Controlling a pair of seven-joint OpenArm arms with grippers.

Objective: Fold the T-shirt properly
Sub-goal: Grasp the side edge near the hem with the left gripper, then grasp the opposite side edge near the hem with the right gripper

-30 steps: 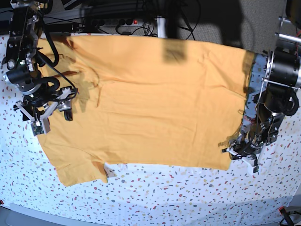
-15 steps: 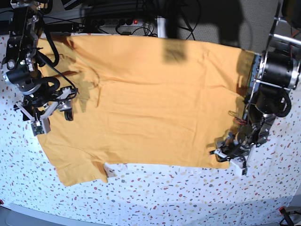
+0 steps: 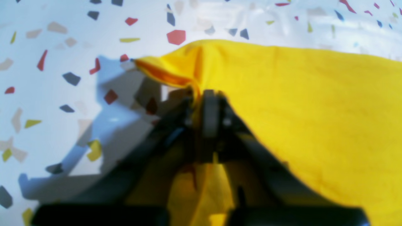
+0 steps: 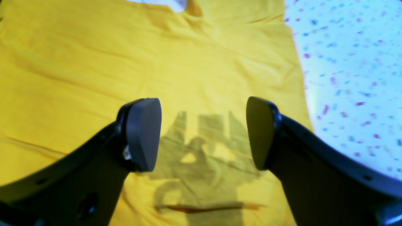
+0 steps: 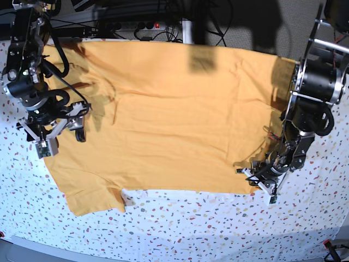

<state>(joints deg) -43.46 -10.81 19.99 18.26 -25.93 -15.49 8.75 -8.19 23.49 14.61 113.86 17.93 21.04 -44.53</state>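
Left tool (image 3: 201, 103) pinches the T-shirt (image 5: 174, 109) hem corner; right tool (image 4: 202, 131) gapes above it.

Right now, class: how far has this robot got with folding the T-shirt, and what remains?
Done: the T-shirt lies spread flat on the speckled table, with no fold made yet. In hand: the left hand is shut on a hem corner. The right hand hangs open above the shirt, gripping nothing. Left: every fold, so the job has barely begun.
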